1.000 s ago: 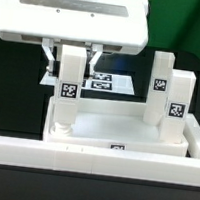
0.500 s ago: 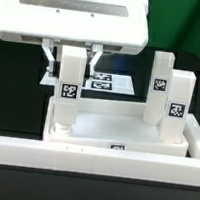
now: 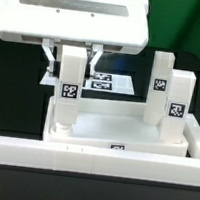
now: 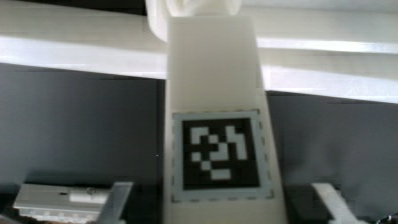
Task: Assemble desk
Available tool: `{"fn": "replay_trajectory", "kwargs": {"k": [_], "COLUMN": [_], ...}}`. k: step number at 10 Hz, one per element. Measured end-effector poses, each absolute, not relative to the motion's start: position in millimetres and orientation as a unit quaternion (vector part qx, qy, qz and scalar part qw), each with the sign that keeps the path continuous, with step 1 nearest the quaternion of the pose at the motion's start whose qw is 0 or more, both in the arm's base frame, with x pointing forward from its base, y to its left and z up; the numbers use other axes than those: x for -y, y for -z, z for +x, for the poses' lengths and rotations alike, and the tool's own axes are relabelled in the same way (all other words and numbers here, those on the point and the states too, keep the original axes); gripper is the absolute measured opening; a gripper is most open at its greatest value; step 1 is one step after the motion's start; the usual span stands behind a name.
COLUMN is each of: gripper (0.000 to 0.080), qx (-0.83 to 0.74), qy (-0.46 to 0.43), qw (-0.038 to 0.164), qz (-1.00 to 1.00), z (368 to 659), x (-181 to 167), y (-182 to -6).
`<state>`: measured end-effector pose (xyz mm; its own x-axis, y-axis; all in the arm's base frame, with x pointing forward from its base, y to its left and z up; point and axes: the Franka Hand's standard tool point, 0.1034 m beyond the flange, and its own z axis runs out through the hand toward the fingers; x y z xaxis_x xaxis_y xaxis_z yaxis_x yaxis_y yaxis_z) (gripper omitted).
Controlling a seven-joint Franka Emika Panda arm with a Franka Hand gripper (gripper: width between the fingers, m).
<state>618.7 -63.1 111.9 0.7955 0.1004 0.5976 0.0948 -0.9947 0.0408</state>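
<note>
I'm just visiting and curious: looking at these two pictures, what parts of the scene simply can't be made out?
- Exterior view: the arm above the gripper is cut off by the picture's top edge.
- Exterior view: the tabletop is partly hidden by the long white low wall in front.
- Exterior view: the marker board is partly hidden by the held leg.
- Wrist view: the held leg fills the middle of the picture and blocks the socket below; the picture is blurred.

Tabletop (image 3: pixel 115 125) front hidden behind low wall (image 3: pixel 91 162).
</note>
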Motion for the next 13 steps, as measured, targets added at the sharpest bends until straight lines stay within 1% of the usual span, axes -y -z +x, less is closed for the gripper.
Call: {"fn": "replay_trajectory", "kwargs": {"k": [2,4,6,11,13], "gripper": [0.0291,0.0291,0.0291,0.0291,0.0291], "qx": [-0.057,-0.059,-0.058,-0.057,-0.059], "qy": [-0.304,-0.303,-0.301,-0.301,-0.3], "qw": [0.0,0.002,0.004,0.003,0.002], "qz": [0.951,0.951,0.952,0.952,0.952], "z": [618.4,617.1,612.3,612.5,613.4], "x": [61.6,62.5,66.3,65.3,63.5], "y": [-118.6,-123.3,-118.5,-114.9,-118.3]}}
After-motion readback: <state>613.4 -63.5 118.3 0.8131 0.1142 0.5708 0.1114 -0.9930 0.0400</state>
